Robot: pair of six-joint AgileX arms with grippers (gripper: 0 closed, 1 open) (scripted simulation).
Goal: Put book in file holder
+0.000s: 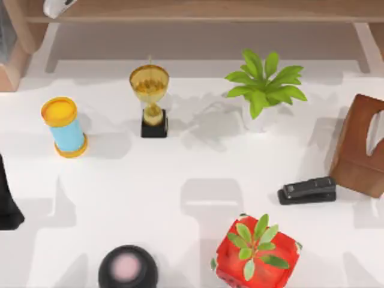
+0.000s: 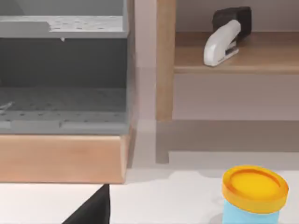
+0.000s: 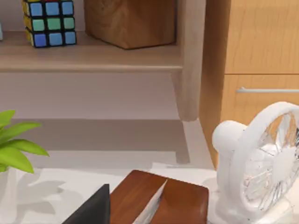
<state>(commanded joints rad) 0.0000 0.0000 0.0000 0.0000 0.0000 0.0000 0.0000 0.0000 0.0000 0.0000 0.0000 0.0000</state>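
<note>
Since I cannot tell where the black book lies, nor whether either arm's jaws are apart or together, I'd locate it first, then lower it upright into the light tan wooden, grey-lined file holder (image 2: 60,158) at the far-left corner of the white desk (image 1: 150,180).

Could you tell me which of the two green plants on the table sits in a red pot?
The plant at the table's front edge; its pot is red, while the leafy plant farther back, beside the trophy, stands in a white one.
</note>
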